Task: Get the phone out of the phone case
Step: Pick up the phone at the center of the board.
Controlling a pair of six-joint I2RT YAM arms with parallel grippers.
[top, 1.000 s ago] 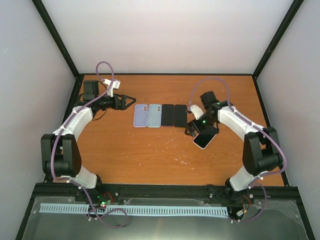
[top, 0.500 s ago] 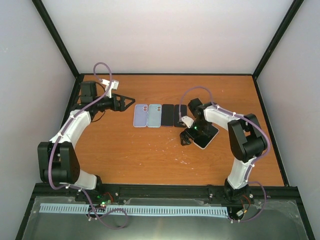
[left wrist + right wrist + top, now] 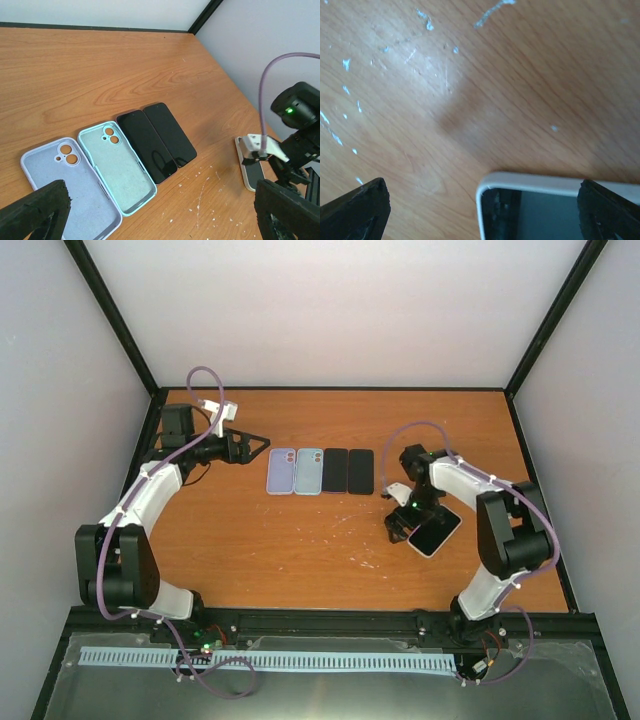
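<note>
Phone — between spread right fingers

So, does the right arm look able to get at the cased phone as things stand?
Probably yes: the right gripper sits open right at the cased phone, one corner lying between its fingers, with only bare table around.
</note>
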